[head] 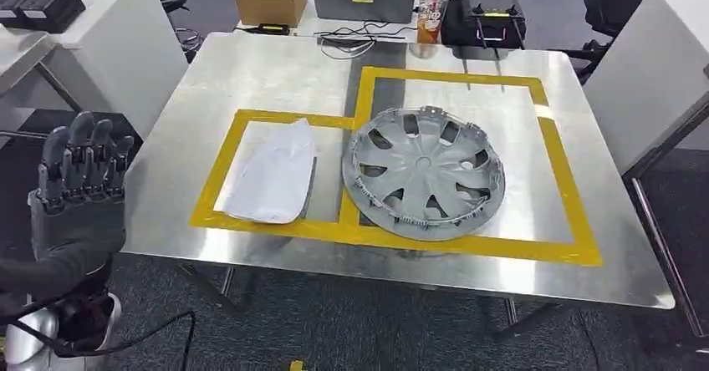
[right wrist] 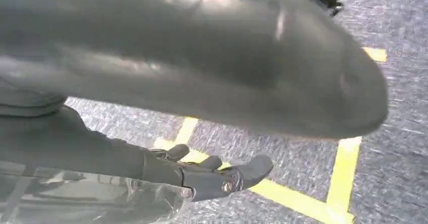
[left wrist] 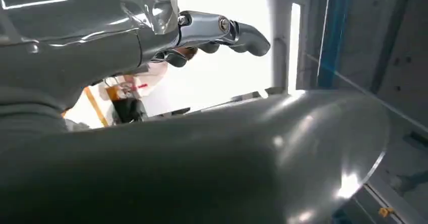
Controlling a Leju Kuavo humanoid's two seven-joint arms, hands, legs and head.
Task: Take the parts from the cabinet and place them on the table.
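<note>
Lying on the bench point(head: 251, 78), right of the spread, empty left hand point(head: 79, 191), are a hubcap point(head: 425, 173) and a white part point(head: 276, 175). Both look delivered. The right hand point(right wrist: 202, 176) hangs spread and empty.

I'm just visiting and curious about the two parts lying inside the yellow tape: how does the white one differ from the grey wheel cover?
The wheel cover is grey, round and pierced with spoke openings; the white part is a smooth, closed, roughly oblong shell. The wheel cover looks larger and sits in the bigger taped box, the white part in the smaller box beside it. Both rest flat on the metal table, with no hand touching them.
</note>
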